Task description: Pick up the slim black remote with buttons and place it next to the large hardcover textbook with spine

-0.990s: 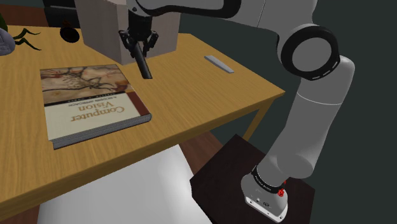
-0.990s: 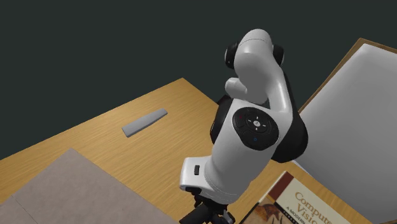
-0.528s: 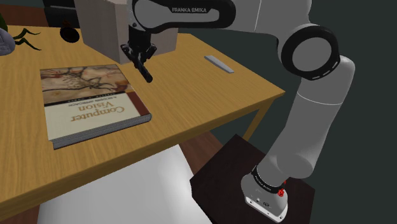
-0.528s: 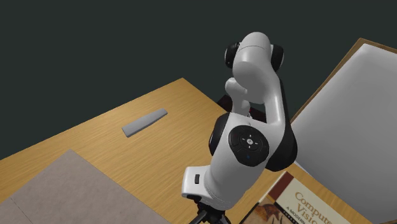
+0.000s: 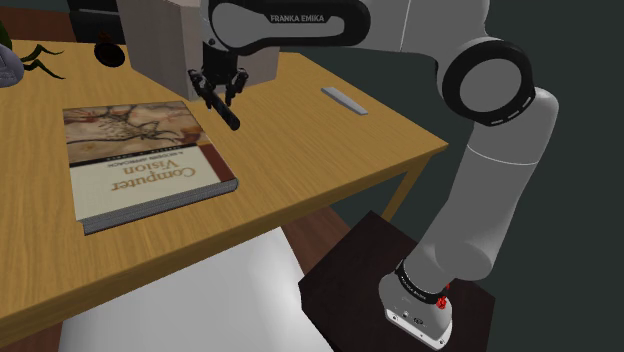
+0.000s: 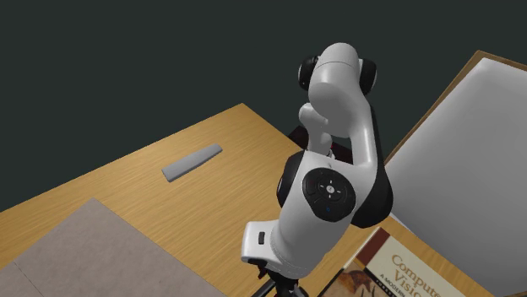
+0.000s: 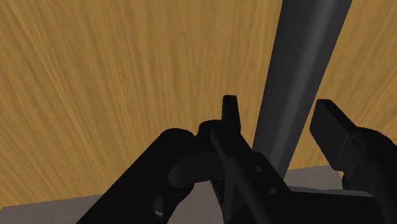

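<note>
The slim black remote (image 5: 229, 111) lies on the wooden table (image 5: 320, 160), just off the far right corner of the large "Computer Vision" textbook (image 5: 140, 160), with a small gap to it. My gripper (image 5: 221, 90) hangs right above the remote's far end, open. In the wrist view the remote (image 7: 305, 63) runs as a dark bar between my fingers (image 7: 231, 111), which stand apart from it; the gripper (image 7: 275, 105) holds nothing. A corner of the textbook (image 6: 405, 266) shows past the arm in the second exterior view.
A tall beige box (image 5: 165, 40) stands on the table right behind the gripper. A flat grey remote (image 5: 345, 100) lies near the table's far right edge, also seen as the grey remote (image 6: 192, 161). A white surface (image 5: 200, 300) sits below the table's front edge.
The gripper brought the black remote down onto the table beside the textbook, then spread its fingers and let it go. The remote now rests on the wood.
</note>
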